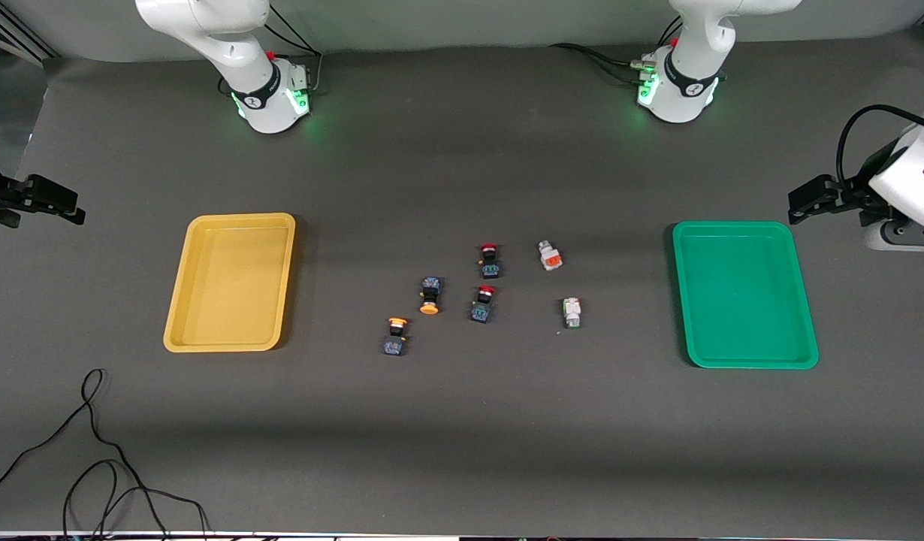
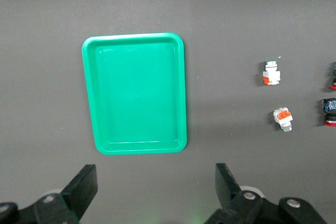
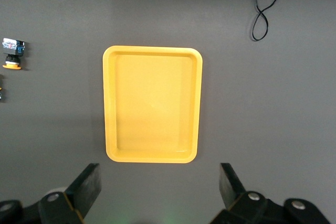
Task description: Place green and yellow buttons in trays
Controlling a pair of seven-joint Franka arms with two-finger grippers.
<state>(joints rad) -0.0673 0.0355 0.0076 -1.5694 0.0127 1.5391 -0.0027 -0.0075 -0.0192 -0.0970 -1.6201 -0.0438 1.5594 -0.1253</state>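
Note:
Two dark buttons with orange-yellow caps (image 1: 430,294) (image 1: 394,336) lie mid-table, nearer the yellow tray (image 1: 229,282). A white orange-accented button (image 1: 550,256) and a white green-accented button (image 1: 572,312) lie nearer the green tray (image 1: 744,293). Both trays hold nothing. My left gripper (image 1: 798,204) hangs open above the table at the left arm's end, by the green tray (image 2: 134,93); its fingers (image 2: 84,187) hold nothing. My right gripper (image 1: 73,209) hangs open at the right arm's end, by the yellow tray (image 3: 152,103). In the left wrist view both white buttons (image 2: 271,73) (image 2: 282,118) show.
Two dark buttons with red caps (image 1: 489,260) (image 1: 483,303) lie among the others. A black cable (image 1: 94,436) loops on the table near the front camera, at the right arm's end. The arm bases (image 1: 270,98) (image 1: 676,90) stand along the edge farthest from the front camera.

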